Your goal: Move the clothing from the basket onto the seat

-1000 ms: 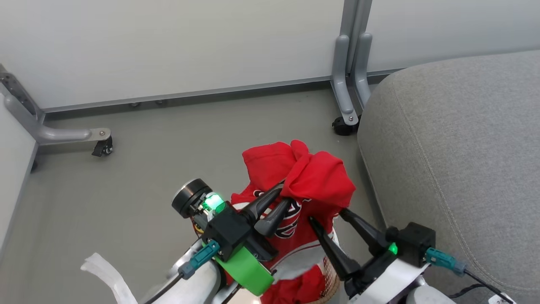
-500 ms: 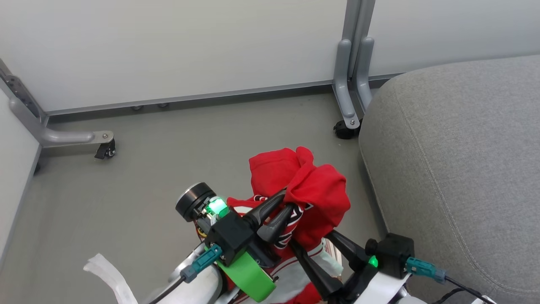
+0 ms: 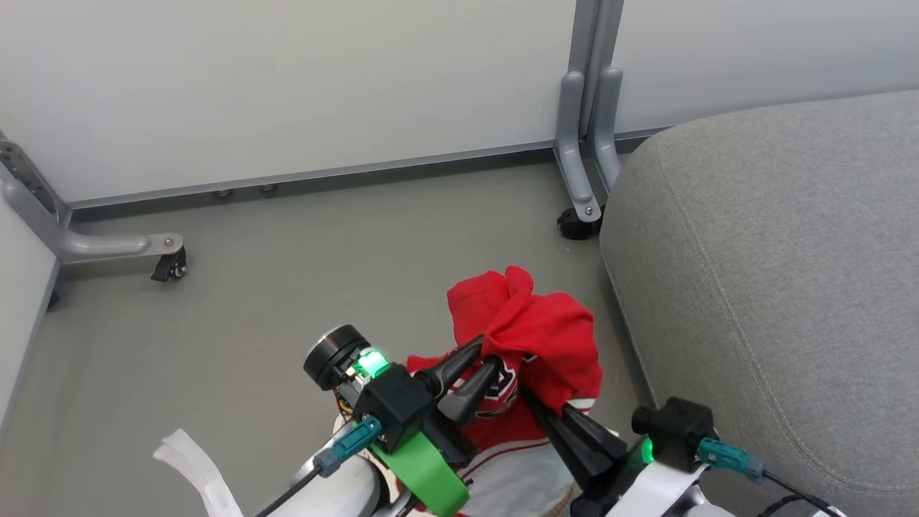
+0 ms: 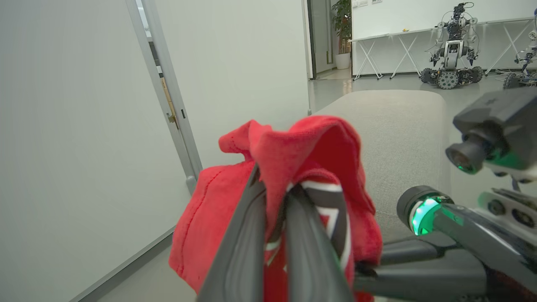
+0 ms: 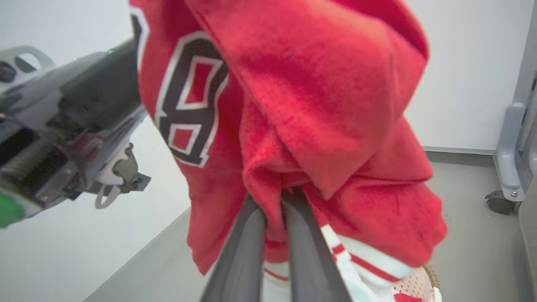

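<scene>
Head view, clothing [image 3: 553,337] bunched, pinched inside closed jaws of left gripper [image 3: 488,353], right gripper [image 3: 543,411]

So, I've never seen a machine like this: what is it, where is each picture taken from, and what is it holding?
It is a wheeled robot with two arms, each ending in a gripper: two long dark fingers that pinch. The wide picture comes from a camera on its head, looking down at the floor. The other two come from cameras on the wrists, looking along the fingers. The left gripper and the right gripper are both shut on the red clothing, held up above the floor. The right wrist picture catches the rim of the tan woven basket below it. The grey sofa cushion, where the clothing should go, is on the robot's right.
</scene>
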